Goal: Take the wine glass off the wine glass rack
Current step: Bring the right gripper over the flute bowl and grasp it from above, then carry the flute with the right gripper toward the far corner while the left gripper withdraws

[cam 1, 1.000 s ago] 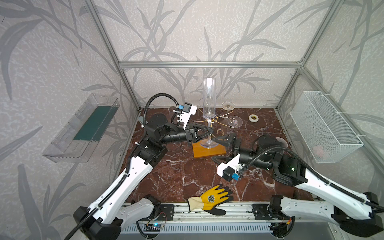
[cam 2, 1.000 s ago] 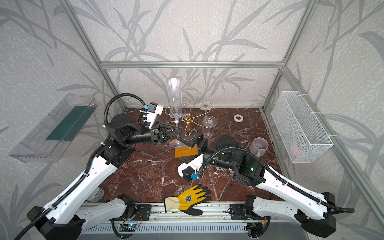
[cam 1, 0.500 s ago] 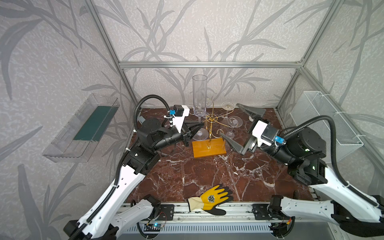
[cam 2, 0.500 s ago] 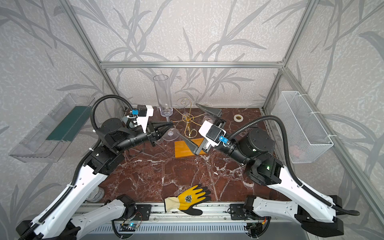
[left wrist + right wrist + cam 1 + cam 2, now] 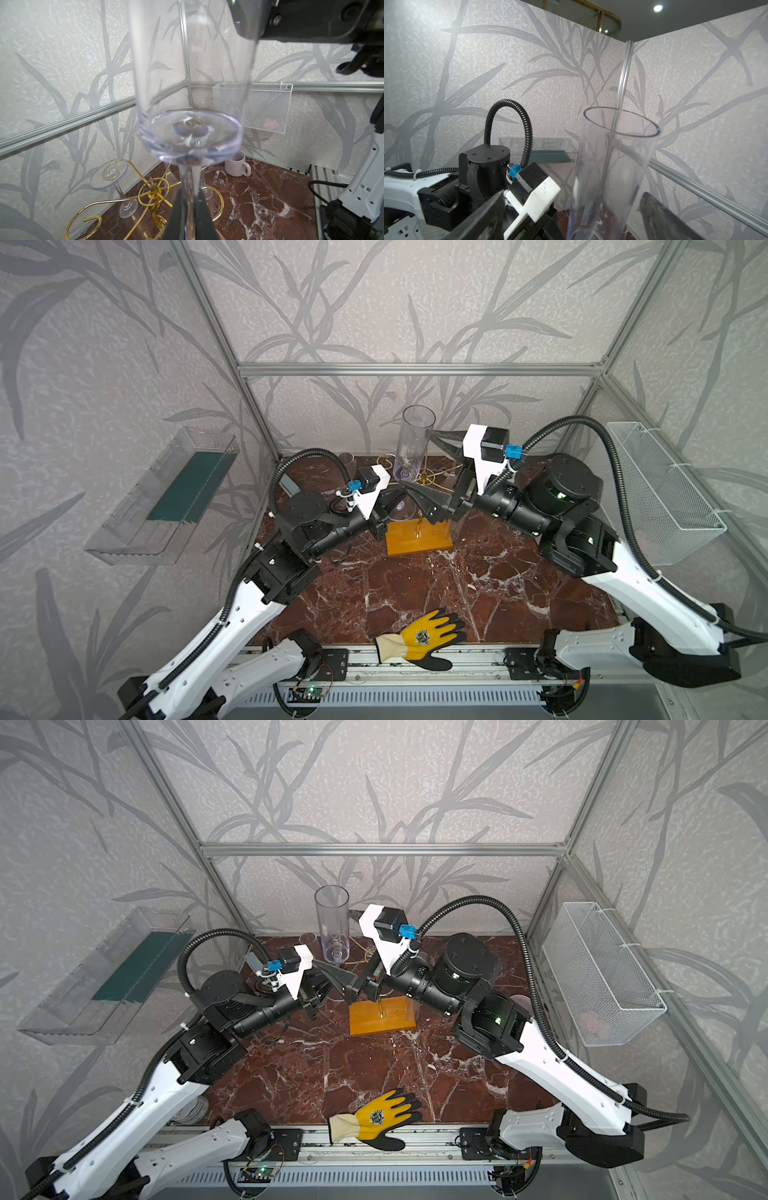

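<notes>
Glove [image 5: 419,639], yellow and black, lies at the near edge of the desk [image 5: 415,585], lower centre of both top views, unchanged from the earlier frames. Beyond it, at frame centre, the wine glass rack [image 5: 417,536] stands on its orange base in the same place as before.

The left hand [image 5: 191,216] remains clenched on the stem of the wine glass [image 5: 413,439]. The left wrist view shows both fingers [image 5: 176,216] pressed against the stem, with the rack's gold arms behind and below. The glass is upright, bowl up, raised above the desk just left of the rack's top ring, at nearly the same spot as half a second ago.

The main change is the right hand [image 5: 432,472]. Half a second ago it hovered right of the rack, well apart from the glass. It now stands at the glass with jaws spread wide, one on each side of the bowl. In the right wrist view the bowl sits between its two fingers [image 5: 483,218]; whether either touches it cannot be determined.

Farther back, a second glass [image 5: 109,173] hangs inverted on a rack arm.
</notes>
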Available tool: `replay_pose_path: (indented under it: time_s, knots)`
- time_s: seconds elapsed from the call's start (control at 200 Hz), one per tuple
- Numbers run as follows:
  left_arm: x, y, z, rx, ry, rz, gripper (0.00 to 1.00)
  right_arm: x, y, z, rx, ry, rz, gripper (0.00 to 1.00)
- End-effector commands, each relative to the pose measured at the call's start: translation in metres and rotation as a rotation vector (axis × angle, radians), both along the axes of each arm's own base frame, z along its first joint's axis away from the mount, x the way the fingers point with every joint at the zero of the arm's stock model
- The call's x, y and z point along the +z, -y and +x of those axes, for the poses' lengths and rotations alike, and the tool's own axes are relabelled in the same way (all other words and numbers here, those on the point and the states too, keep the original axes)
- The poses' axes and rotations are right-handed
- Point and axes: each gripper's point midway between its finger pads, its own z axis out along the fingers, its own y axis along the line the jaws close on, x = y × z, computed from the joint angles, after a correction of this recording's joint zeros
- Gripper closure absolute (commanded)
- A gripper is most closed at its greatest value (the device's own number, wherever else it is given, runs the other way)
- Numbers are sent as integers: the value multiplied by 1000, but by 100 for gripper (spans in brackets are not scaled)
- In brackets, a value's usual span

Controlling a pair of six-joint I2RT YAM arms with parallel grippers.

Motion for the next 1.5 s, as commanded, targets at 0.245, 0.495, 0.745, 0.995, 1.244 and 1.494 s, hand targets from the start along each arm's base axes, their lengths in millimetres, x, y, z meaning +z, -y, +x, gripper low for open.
replay_pose_path:
  time_s: [0.245,0.495,0.745,0.995,1.244,1.494]
  knots:
    - [3,5,-1,32,98,31,100,18,10,15,-7,-47,96,8]
    - [-2,9,-3,32,109,63,100,14,7,23,1,-68,100,30]
    - [-5,10,-3,40,117,81,100,10,7,25,-2,-65,104,50]
    - [-6,6,-4,61,122,74,94,10,11,23,-8,-33,118,56]
    - [-2,-10,-10,100,120,30,55,13,25,23,-45,17,115,58]
    - [-1,-35,-24,141,95,-48,42,26,55,33,-145,122,95,59]
